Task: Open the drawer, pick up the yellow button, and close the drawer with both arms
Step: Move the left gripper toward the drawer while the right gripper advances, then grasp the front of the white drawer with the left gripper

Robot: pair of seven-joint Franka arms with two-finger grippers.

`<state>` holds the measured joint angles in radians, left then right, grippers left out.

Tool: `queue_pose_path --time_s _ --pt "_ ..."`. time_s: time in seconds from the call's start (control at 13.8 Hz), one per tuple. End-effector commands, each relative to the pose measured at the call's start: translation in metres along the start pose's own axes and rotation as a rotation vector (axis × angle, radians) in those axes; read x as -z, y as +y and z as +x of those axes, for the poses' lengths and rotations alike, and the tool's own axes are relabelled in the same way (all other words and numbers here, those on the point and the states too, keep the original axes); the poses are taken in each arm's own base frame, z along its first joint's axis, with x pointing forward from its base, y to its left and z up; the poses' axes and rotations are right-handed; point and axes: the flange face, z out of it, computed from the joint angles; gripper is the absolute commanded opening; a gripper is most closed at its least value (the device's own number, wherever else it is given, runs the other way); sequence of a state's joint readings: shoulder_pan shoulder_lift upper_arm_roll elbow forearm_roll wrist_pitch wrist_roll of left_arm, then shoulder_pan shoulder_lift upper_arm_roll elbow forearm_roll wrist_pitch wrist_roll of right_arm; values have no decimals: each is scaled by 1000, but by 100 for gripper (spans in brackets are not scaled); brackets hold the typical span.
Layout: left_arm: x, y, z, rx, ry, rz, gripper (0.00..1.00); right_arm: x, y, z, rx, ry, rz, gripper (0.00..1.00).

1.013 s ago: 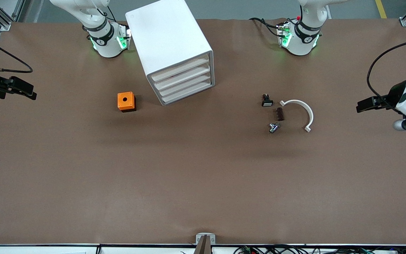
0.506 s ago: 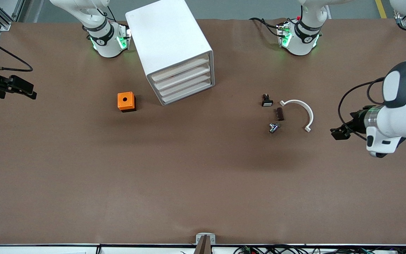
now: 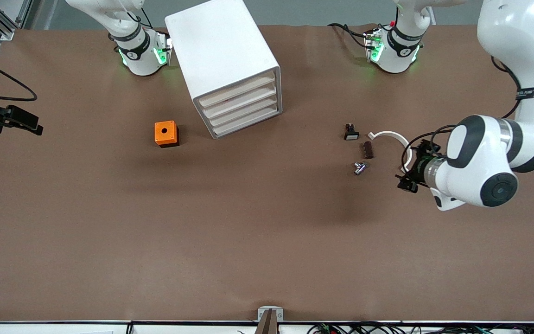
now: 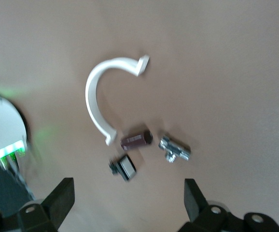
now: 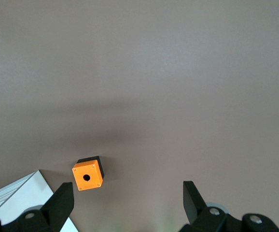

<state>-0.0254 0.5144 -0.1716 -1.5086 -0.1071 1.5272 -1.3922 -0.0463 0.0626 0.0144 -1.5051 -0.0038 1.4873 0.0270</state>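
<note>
The white drawer cabinet (image 3: 224,55) stands near the right arm's base with all its drawers (image 3: 241,107) shut. A black button with a white face lies among the small parts. My left gripper (image 3: 407,182) hangs open and empty over the table, beside a white arc piece (image 3: 394,137). In the left wrist view, the left gripper (image 4: 128,203) is above that arc piece (image 4: 95,92) and the small parts. My right gripper (image 3: 33,126) is open and empty at the right arm's end of the table. In the right wrist view, the right gripper (image 5: 127,203) looks down toward the orange cube (image 5: 87,174) and a cabinet corner (image 5: 19,203).
An orange cube with a round hole (image 3: 166,133) sits beside the cabinet toward the right arm's end. Near the left gripper lie a black part with a white face (image 3: 351,133), a brown part (image 3: 368,150) and a metal part (image 3: 359,168).
The left arm has swung in from its end of the table, bringing its gripper over the table beside the white arc. The right gripper has shifted slightly toward the table's end.
</note>
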Motion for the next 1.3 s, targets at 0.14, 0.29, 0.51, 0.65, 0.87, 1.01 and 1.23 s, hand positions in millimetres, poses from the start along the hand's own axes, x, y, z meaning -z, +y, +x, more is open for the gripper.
queue_pose_path --time_s 0.14,0.29,0.51,0.65,0.87,1.01,1.23 --pt "-16 18 -65 236 -109 45 100 -25 -137 -11 -148 -53 -54 100" --pt "-25 26 -94 398 -228 90 100 -44 -188 -19 -245 -81 -86 100" --pt "-35 30 -153 503 -313 157 100 -72 -245 -29 -363 -102 -130 100" --pt "-43 31 -189 559 -368 216 100 -83 -261 -32 -375 -117 -134 100" --pt "-74 45 -218 638 -483 349 100 -87 -290 -44 -412 -103 -142 100" --pt "-86 57 -231 649 -522 394 100 -85 -303 -51 -420 -88 -136 100" --pt "-93 57 -257 627 -569 438 100 -82 -312 -52 -407 -60 -113 100"
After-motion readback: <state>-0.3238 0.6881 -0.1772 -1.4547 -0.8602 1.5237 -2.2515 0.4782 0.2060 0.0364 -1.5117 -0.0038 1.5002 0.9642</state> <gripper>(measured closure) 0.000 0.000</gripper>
